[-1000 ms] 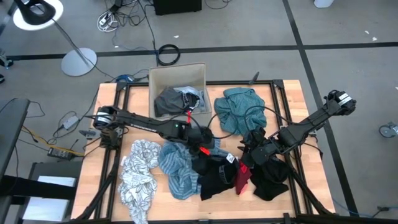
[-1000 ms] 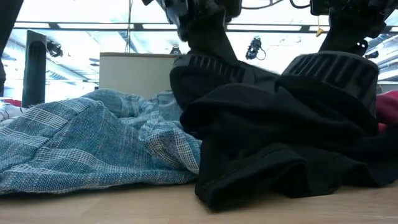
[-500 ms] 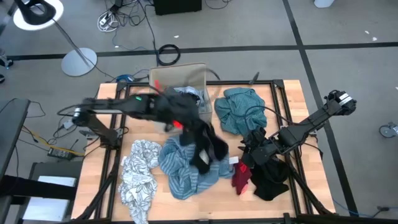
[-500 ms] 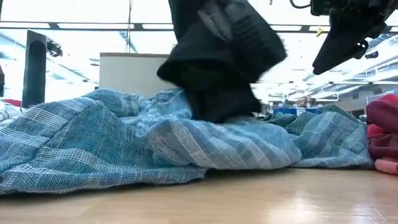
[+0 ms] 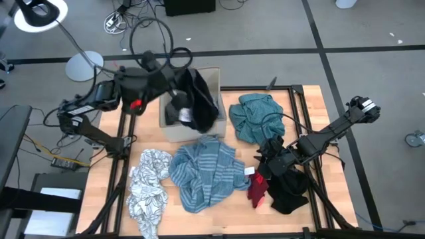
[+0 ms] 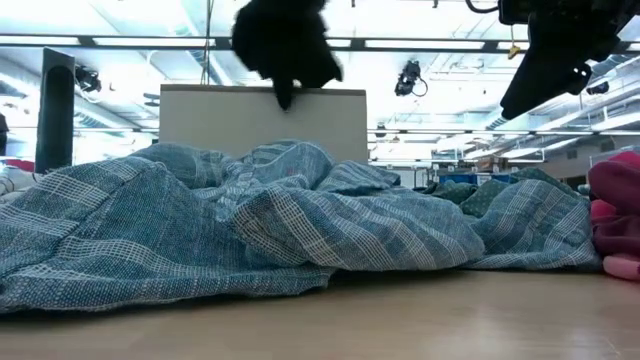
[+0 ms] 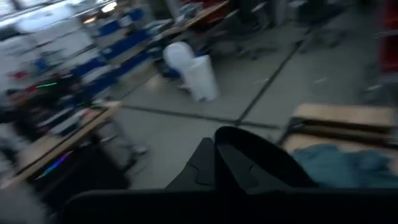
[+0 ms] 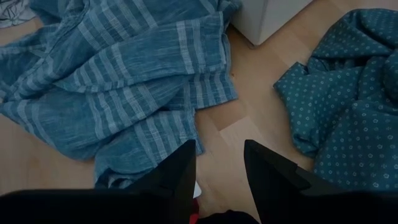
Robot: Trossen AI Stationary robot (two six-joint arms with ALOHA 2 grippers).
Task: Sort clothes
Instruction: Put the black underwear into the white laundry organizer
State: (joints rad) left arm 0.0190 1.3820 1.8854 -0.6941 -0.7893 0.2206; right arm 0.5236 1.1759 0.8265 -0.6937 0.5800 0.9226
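We see the left gripper [image 5: 174,91] clamped on a black garment [image 5: 198,103] hanging over the box [image 5: 170,130], while the right gripper [image 8: 219,163] hovers open above the table [image 8: 239,134] between the striped shirt [image 8: 130,81] and the teal shirt [image 8: 348,106].

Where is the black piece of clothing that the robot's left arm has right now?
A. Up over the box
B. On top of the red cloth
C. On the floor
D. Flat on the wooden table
A: in the high view the black garment hangs from the left gripper over the box; the low view shows it above the box too.
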